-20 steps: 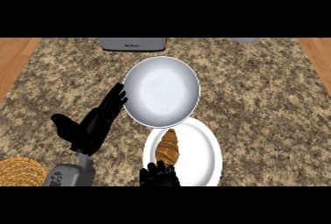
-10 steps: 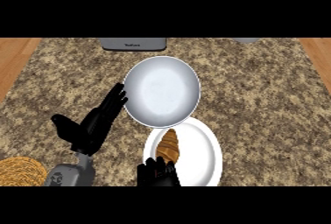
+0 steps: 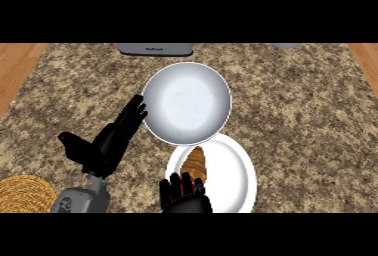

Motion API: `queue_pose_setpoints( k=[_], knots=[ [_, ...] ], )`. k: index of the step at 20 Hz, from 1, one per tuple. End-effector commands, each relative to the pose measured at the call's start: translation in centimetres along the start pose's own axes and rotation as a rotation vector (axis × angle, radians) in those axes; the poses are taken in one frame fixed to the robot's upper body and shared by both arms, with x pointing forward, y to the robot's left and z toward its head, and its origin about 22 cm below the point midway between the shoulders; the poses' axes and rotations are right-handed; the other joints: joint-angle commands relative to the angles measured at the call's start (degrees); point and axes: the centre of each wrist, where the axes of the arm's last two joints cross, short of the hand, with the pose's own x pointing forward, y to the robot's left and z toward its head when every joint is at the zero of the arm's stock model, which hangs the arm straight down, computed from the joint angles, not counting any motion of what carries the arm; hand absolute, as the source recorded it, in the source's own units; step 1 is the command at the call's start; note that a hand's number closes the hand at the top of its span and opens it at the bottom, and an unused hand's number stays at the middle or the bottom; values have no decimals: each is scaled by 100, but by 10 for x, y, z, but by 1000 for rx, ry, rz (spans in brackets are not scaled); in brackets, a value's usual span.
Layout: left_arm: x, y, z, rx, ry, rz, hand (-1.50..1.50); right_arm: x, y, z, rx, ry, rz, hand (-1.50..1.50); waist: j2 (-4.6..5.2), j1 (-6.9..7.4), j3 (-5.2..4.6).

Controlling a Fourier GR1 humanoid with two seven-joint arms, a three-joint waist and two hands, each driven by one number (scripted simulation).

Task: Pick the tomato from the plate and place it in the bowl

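Granite-patterned counter (image 3: 295,125). White plate (image 3: 232,175) lay near the lower edge, with a grey bowl (image 3: 186,102) just behind it, its rim overlapping the plate's far edge. The item on the plate (image 3: 196,162) looked orange-brown and elongated, not clearly a tomato.

Right hand (image 3: 184,192) sat over the plate's near-left rim, fingers straight, touching the item's near end; nothing gripped. Left hand (image 3: 107,142) rested open beside the bowl.

Woven mat (image 3: 22,195) was cut off at lower left; a grey appliance (image 3: 155,49) was cut off at top.

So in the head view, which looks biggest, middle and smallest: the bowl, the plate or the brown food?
1. Bowl
2. Plate, partly hidden under the bowl, so the top two are unsure
3. Brown food, clearly smallest
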Motion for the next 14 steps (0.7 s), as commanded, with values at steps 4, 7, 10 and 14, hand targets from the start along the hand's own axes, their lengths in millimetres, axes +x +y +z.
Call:
queue_pose_setpoints(
  k=[4,7,10,14],
  knots=[
    [-1,-6,-3,-15,-17,-20,0,-23,-65,-88,-14,139,-349,150,44,93,-4],
    [4,-7,-3,-37,5,-18,0,-37,-60,-147,28,162,-324,150,23,83,-4],
    [2,-11,-6,-30,14,6,0,-44,-46,-189,48,179,-235,150,12,41,-5],
    [10,-5,-7,-20,3,8,0,-62,-13,-222,126,192,-166,150,27,62,-4]
  ],
)
